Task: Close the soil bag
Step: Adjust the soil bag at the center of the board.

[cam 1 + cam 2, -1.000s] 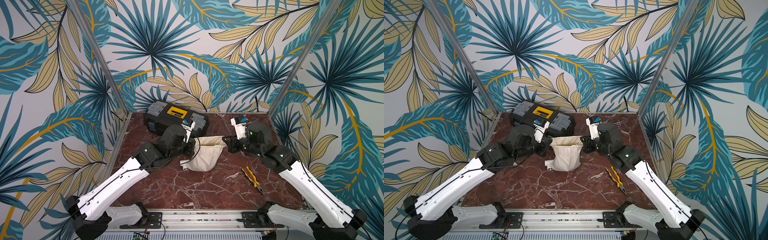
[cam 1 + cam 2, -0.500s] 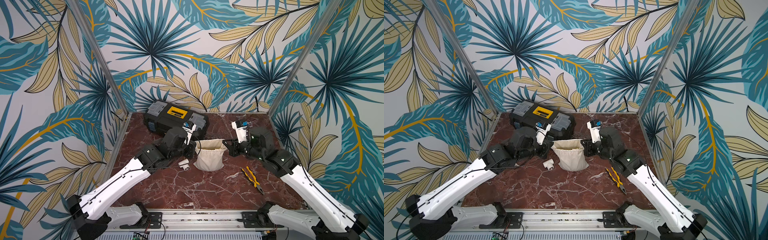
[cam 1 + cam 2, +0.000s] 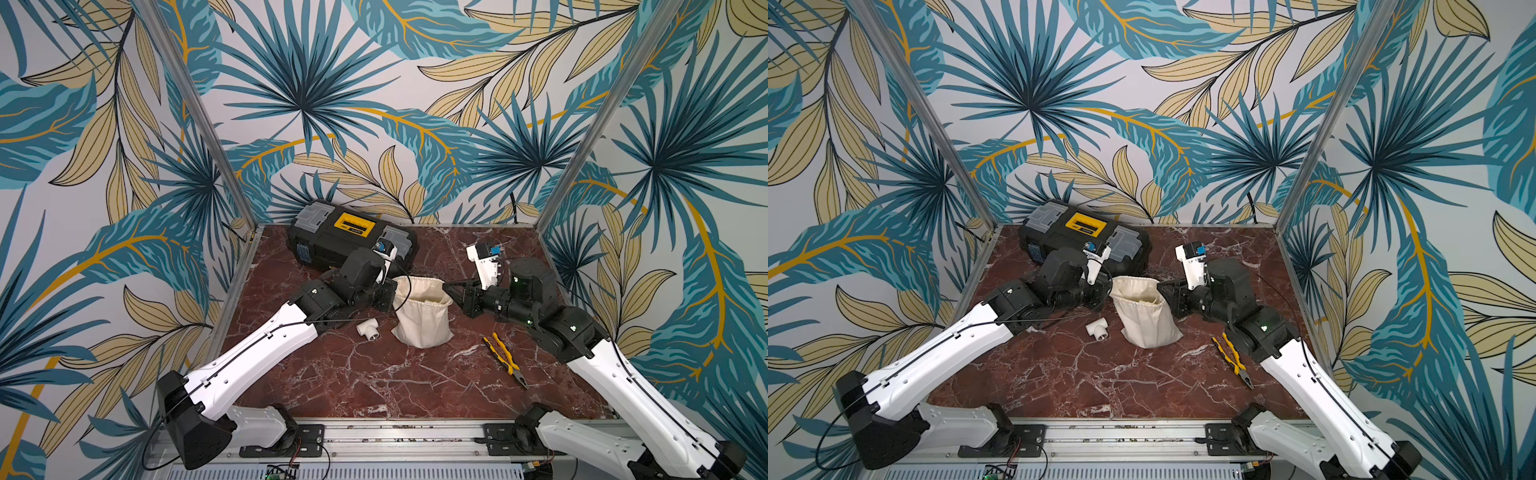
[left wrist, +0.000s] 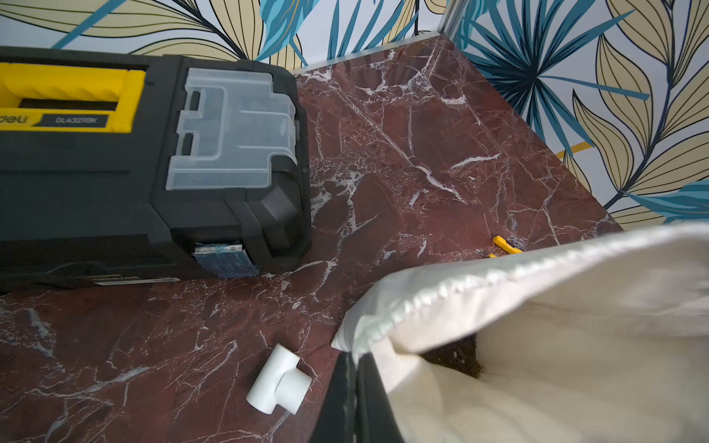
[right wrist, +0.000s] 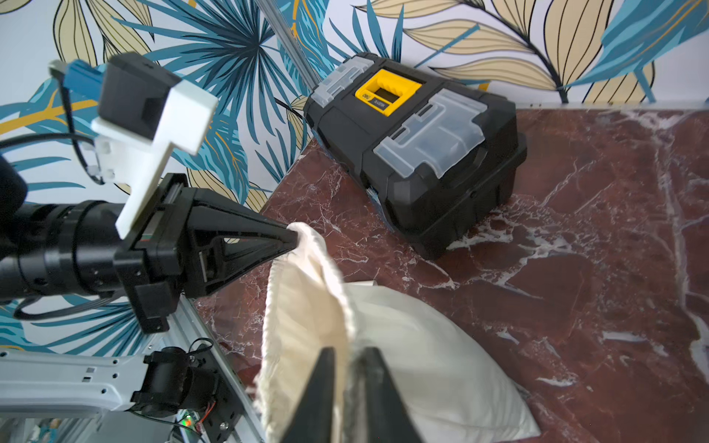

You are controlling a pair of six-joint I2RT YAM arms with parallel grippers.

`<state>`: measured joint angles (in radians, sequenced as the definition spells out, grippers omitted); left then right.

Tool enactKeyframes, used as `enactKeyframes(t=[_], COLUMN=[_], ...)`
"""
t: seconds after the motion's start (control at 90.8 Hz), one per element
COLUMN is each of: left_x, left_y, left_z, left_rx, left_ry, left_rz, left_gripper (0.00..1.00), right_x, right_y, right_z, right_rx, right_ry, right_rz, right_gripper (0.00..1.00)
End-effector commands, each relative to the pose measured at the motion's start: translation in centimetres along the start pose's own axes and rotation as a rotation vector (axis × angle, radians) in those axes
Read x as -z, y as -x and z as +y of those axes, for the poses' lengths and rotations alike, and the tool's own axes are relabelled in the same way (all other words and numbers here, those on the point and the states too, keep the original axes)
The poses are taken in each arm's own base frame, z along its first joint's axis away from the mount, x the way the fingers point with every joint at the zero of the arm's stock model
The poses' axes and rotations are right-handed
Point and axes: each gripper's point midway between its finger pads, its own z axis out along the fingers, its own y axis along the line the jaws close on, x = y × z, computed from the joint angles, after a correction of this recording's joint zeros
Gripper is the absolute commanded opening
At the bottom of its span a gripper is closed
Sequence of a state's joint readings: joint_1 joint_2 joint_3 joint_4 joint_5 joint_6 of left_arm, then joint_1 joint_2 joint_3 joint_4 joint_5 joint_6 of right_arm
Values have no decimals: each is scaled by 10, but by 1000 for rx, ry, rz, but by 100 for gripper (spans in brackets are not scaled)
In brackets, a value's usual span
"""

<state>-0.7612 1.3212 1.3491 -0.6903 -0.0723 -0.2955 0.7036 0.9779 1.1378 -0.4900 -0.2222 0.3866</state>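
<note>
The cream-white cloth soil bag [image 3: 422, 324] stood on the red marble tabletop [image 3: 374, 382] between the two pincers, its mouth gaping. The left pincer [image 5: 293, 236] was clamped tight on one side of the rim. The right pincer [image 5: 351, 368], at the opposite side, stood slightly parted with the hem between its fingers. A white plastic pipe tee [image 3: 368, 330] lay just beside the left pincer, and a black-and-yellow toolbox [image 3: 345, 237] sat beyond it.

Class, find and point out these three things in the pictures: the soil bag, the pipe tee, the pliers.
soil bag [image 3: 422, 328], in a top view, front cloth below the mouth.
pipe tee [image 4: 278, 379], left wrist view, middle of its body.
pliers [image 3: 1236, 363], in a top view, yellow handles near the pivot.
</note>
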Motion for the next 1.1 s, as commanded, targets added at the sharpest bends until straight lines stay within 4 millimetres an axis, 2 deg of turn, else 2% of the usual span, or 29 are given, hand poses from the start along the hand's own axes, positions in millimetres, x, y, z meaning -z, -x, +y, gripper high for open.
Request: enactKeyframes(t=[0.0, 0.099, 0.242, 0.375, 0.496, 0.617, 0.793, 1.091], left_x=[2, 1, 1, 5, 6, 4, -2, -7], left_y=[17, 15, 17, 22, 27, 32, 39, 34], left_z=[-7, -10, -13, -16, -16, -17, -15, -17], left_rx=[-5, 1, 7, 4, -12, -28, -31, -26], left_ry=[-34, -53, -72, -86, -79, -71, -76, -94], left_rz=[-41, -39, -46, -57, -55, -57, -45, -35], left_gripper=[0, 0, 0, 0, 0, 0, 0, 0], right_x=[16, 19, 18, 18, 24, 26, 9, -7], right_y=[17, 13, 8, 8, 5, 3, 1, -5], right_z=[0, -4, -7, 14, 42, 55, 52, 37], right_rx=[17, 10, 37, 156, 284, 365, 377, 402], right_ry=[-27, -58, -83, 21, 174, 263, 256, 195], right_rz=[-69, -43, 21, 80, 103, 88, 172, 318], right_gripper=[52, 65, 65, 63, 63, 68, 69, 68])
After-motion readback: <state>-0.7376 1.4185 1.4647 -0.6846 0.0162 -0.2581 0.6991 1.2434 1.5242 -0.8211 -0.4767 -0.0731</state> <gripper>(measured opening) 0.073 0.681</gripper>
